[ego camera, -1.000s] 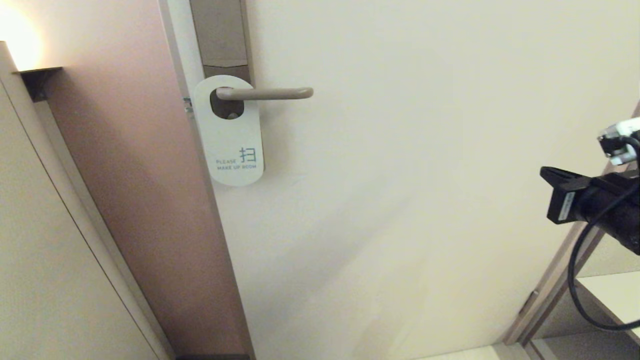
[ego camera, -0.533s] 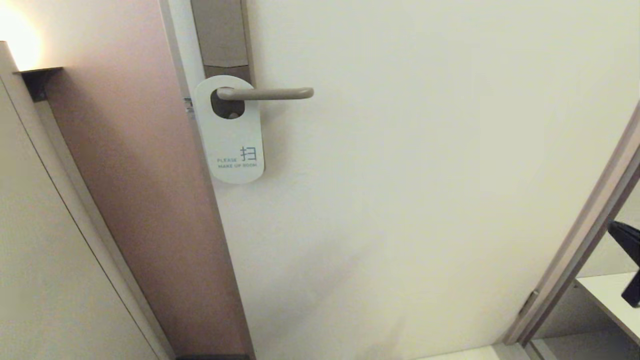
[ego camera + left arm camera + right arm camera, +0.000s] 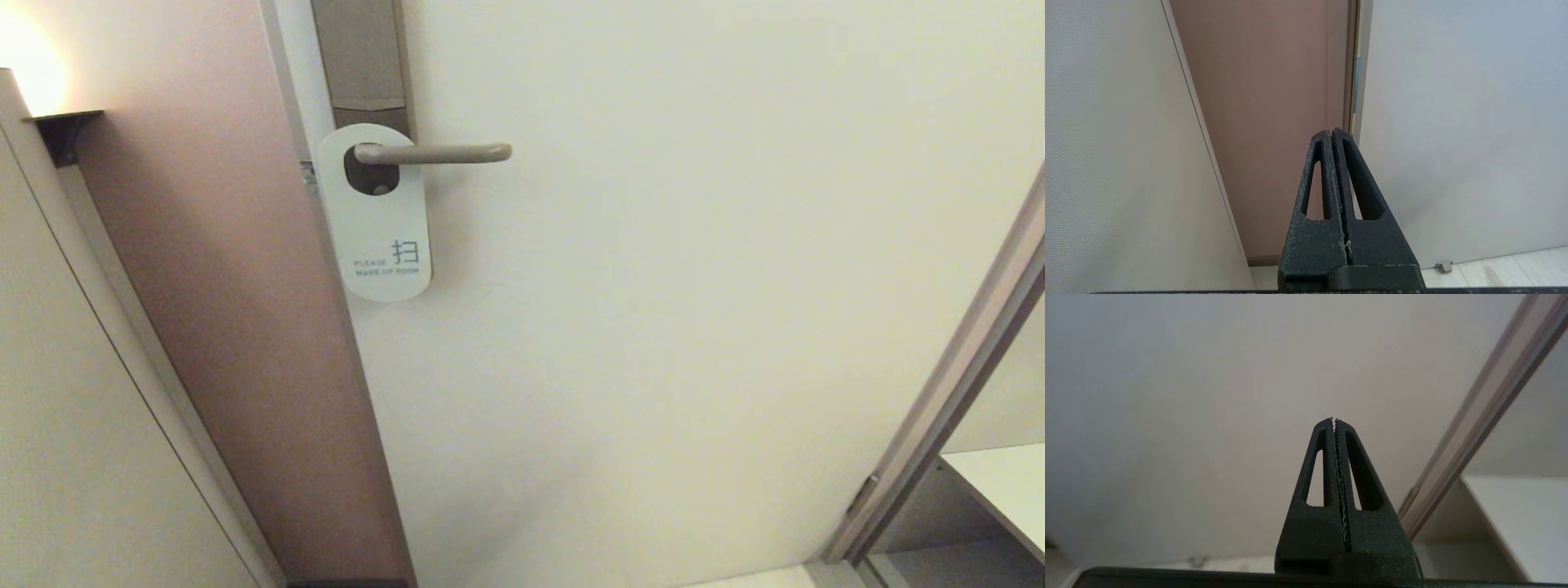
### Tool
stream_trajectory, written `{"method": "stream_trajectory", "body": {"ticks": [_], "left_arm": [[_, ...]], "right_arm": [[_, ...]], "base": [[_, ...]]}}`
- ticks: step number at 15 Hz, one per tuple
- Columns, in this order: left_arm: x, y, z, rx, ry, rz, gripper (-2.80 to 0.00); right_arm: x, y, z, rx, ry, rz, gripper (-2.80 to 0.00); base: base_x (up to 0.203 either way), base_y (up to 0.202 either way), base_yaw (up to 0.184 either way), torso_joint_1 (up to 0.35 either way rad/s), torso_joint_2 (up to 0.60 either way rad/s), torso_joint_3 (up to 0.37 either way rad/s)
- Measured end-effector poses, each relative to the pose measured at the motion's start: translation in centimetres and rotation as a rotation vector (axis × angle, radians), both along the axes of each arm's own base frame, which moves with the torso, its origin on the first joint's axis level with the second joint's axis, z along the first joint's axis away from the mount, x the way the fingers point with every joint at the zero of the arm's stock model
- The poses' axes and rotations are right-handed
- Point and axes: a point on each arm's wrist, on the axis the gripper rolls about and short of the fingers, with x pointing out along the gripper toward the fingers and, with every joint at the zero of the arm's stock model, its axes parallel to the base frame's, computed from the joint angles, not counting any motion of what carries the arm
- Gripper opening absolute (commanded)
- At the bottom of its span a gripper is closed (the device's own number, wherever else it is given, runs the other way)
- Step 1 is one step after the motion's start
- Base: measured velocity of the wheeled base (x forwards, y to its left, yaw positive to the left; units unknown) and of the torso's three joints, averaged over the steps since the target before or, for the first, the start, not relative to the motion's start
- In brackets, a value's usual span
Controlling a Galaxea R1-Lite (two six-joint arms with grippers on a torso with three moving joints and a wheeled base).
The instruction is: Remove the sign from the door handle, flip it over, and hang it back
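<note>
The sign [image 3: 380, 229] hangs by its oval hole on the door handle [image 3: 437, 153], white face out, with teal "PLEASE MAKE UP ROOM" lettering near its lower end. The handle is a slim beige lever on a tall brown-grey backplate [image 3: 359, 57]. Neither arm shows in the head view. My left gripper [image 3: 1331, 131] is shut and empty, low down, facing the door's edge by the brown jamb. My right gripper [image 3: 1334, 419] is shut and empty too, pointing at the plain door face near the frame on the right.
The cream door [image 3: 694, 286] fills most of the head view. A brown jamb panel [image 3: 245, 286] and a beige wall [image 3: 73, 425] stand on the left. On the right are the door frame [image 3: 955, 392] and a white shelf [image 3: 1004, 482]. A doorstop [image 3: 1443, 267] sits on the floor.
The right arm, in sight at the right edge of the head view a second ago, has dropped down and out of it. The sign hangs unchanged on the handle.
</note>
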Motion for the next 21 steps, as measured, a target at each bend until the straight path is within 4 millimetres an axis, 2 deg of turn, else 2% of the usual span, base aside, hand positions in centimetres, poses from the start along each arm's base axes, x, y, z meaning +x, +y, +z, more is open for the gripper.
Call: {"method": "stream_trajectory", "body": {"ticks": [5,16,21], "left_arm": [[0.0,0.0,0.0,-0.001,0.0,0.0,-2.8],[0.0,0.0,0.0,-0.001,0.0,0.0,-2.8],[0.0,0.0,0.0,0.0,0.0,0.0,-2.8]], "right_arm": [[-2.6,0.1,-2.5,0.056,0.072,0.007,-2.8],[-3.6,0.2,-4.3,0.073,0.168,0.034,-2.8],[-4.2,0.2,-4.4,0.076,0.103,0.06,-2.8]], "base": [[0.0,0.0,0.0,0.0,0.0,0.0],[0.0,0.0,0.0,0.0,0.0,0.0],[0.0,0.0,0.0,0.0,0.0,0.0]]}}
